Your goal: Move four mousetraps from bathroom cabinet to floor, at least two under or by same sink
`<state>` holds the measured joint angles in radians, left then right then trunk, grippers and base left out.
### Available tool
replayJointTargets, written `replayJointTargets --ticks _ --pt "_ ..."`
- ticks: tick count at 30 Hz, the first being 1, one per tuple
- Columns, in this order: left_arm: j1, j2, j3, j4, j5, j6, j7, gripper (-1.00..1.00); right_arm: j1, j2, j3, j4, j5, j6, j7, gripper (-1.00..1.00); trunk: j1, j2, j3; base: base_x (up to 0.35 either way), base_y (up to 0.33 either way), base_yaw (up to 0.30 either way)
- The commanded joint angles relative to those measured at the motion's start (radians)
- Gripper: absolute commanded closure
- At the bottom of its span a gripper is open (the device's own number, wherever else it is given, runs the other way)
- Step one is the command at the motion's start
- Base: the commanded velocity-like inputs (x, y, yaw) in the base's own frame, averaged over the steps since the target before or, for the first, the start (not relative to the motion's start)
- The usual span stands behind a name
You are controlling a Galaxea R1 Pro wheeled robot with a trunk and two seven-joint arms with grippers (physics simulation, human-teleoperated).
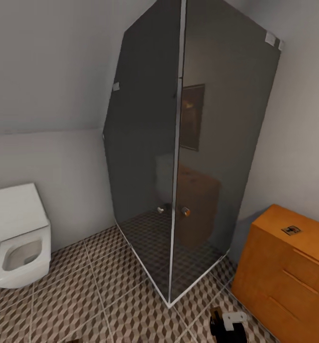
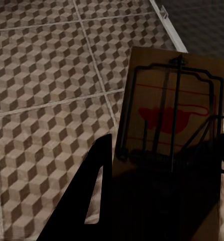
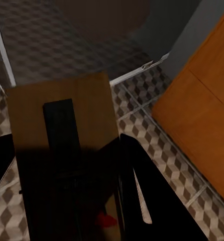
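Each hand grips one mousetrap, the left hand (image 2: 157, 201) holding a trap (image 2: 170, 120) above the patterned bathroom floor (image 2: 46, 70), the right hand (image 3: 67, 201) holding another (image 3: 67, 115) beside the orange cabinet (image 3: 202, 115), where a third trap (image 1: 291, 230) lies on top.

Both grippers hang well above the bathroom floor (image 2: 46, 75). The left gripper (image 2: 162, 165) clamps 1 mousetrap (image 2: 172, 110); the right gripper (image 3: 67, 165) clamps another mousetrap (image 3: 62, 100).
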<state>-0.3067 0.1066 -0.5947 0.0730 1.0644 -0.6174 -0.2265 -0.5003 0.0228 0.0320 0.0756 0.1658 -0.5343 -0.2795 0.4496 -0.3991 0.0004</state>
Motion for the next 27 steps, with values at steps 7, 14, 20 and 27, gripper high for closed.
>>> replayJointTargets --ticks 7,14,20,27 --pt "0.000 -0.002 -0.007 0.004 0.006 -0.002 -0.002 1.00 -0.001 0.000 0.003 0.004 0.005 -0.004 -0.006 1.00 0.000 -0.001 0.000 0.000 0.000 0.300" --pt "-0.001 -0.002 -0.007 0.004 0.006 0.000 -0.002 1.00 -0.001 0.000 0.003 0.004 0.005 -0.004 -0.006 1.00 0.000 -0.001 0.000 0.000 0.000 0.300" --pt "0.000 -0.001 -0.005 0.004 0.007 0.002 -0.002 1.00 -0.001 0.000 0.003 0.004 0.005 -0.004 -0.006 1.00 0.000 -0.001 0.000 0.000 0.000 0.300" --pt "-0.001 0.002 -0.004 0.004 0.008 0.001 -0.003 1.00 -0.001 0.000 0.003 0.004 0.005 -0.004 -0.007 1.00 0.000 -0.001 0.000 0.000 0.000 0.300"
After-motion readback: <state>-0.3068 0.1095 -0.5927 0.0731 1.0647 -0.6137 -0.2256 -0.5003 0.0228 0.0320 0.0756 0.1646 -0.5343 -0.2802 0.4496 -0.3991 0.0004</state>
